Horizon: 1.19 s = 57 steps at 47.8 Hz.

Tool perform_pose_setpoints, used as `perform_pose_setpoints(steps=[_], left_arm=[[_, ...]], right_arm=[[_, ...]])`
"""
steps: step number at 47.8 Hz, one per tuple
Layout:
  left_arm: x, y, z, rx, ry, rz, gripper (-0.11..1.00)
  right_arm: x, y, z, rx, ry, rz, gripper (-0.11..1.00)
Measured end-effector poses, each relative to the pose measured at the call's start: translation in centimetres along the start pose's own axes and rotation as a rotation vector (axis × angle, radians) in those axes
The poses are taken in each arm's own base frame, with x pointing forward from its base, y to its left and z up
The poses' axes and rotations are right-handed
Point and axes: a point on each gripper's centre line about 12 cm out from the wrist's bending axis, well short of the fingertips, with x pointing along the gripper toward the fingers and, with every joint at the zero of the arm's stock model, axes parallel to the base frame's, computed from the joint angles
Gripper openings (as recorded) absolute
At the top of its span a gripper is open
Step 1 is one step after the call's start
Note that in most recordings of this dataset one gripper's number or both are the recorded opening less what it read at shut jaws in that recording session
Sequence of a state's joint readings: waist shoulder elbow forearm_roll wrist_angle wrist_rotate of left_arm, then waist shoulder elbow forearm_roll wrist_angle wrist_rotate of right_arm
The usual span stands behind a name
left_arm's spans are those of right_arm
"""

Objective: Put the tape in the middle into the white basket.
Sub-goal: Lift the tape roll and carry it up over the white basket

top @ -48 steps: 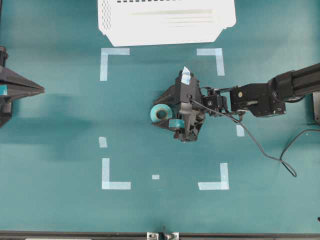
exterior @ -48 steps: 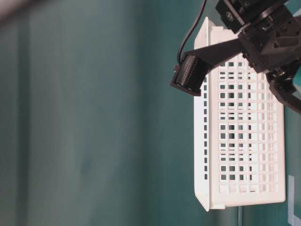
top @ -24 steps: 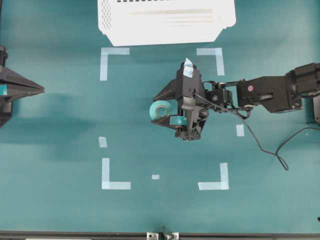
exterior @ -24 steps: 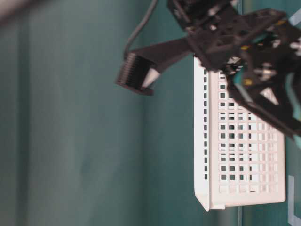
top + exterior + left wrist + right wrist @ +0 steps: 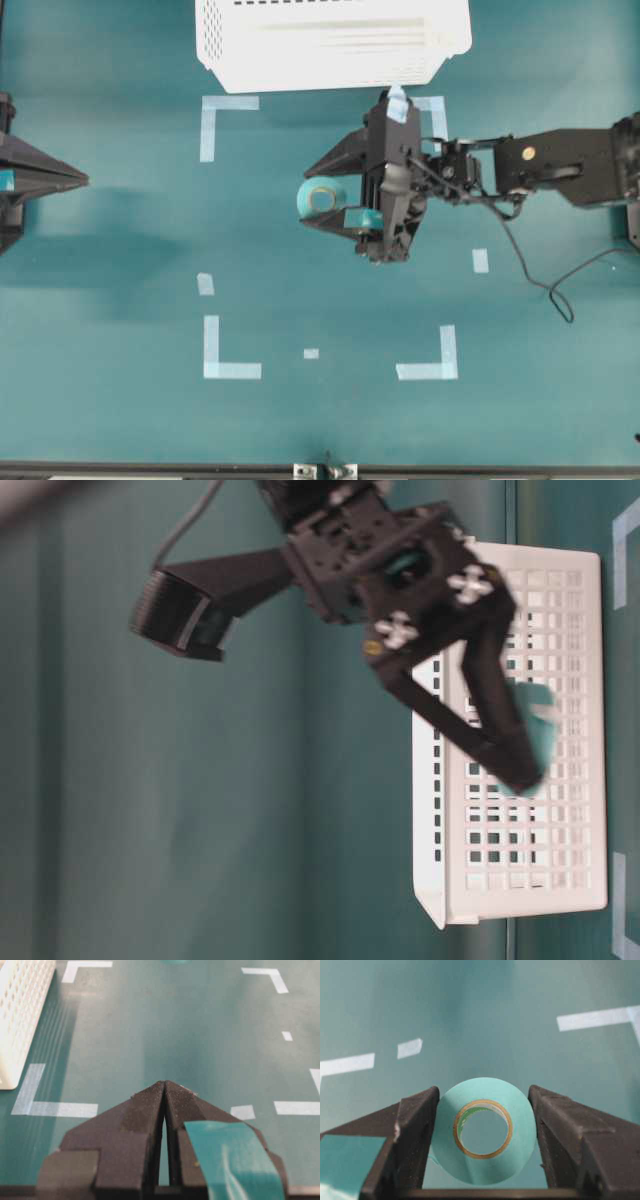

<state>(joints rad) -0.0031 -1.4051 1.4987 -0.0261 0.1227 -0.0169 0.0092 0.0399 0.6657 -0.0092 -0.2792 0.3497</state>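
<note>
The tape [image 5: 320, 197], a light-teal roll with a tan core, is pinched between the fingers of my right gripper [image 5: 308, 198], which is shut on it above the table. In the right wrist view the tape [image 5: 520, 1110] fills the gap between both dark fingers [image 5: 415, 1130], its hole facing the camera. The white basket [image 5: 330, 40] stands at the far edge, just beyond the held roll. In the table-level view the blurred tape [image 5: 538, 730] hangs in front of the basket's slotted wall [image 5: 560, 880]. My left gripper [image 5: 85, 180] rests at the left edge, shut and empty [image 5: 164, 1082].
Pale-blue tape corner marks [image 5: 228, 115] [image 5: 230, 352] [image 5: 430, 358] frame the work area, with small strips [image 5: 205, 284] [image 5: 480, 260] nearby. A black cable [image 5: 545, 290] trails from the right arm. The basket's end [image 5: 20, 1010] shows right of the left gripper.
My right gripper has carried the tape upward in the overhead view, toward the white basket, and higher off the table. The left gripper has stayed put.
</note>
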Motion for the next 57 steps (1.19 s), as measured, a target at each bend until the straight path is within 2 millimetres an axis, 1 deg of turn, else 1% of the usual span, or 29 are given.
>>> perform_pose_setpoints(steps=[5, 11, 30, 40, 48, 57], left_arm=[[0.0, 0.0, 0.0, 0.000, 0.000, 0.000, -0.11], [0.0, 0.0, 0.0, 0.002, 0.000, 0.000, -0.11], [0.0, 0.0, 0.0, 0.002, 0.000, 0.000, -0.11], [0.0, 0.0, 0.0, 0.000, 0.000, 0.000, -0.11], [0.0, 0.0, 0.0, 0.000, 0.000, 0.000, -0.11], [0.0, 0.0, 0.0, 0.000, 0.000, 0.000, -0.11]], right_arm=[[-0.6, -0.1, 1.0, 0.003, -0.022, -0.002, 0.64], [-1.0, -0.4, 1.5, 0.006, -0.027, -0.011, 0.64], [-1.2, -0.6, 1.6, 0.008, -0.004, -0.025, 0.64], [-1.2, -0.6, 2.1, 0.010, -0.006, -0.027, 0.64], [-1.6, -1.4, 3.4, 0.004, -0.004, -0.054, 0.64], [-2.4, -2.8, 4.4, -0.007, -0.012, -0.091, 0.64]])
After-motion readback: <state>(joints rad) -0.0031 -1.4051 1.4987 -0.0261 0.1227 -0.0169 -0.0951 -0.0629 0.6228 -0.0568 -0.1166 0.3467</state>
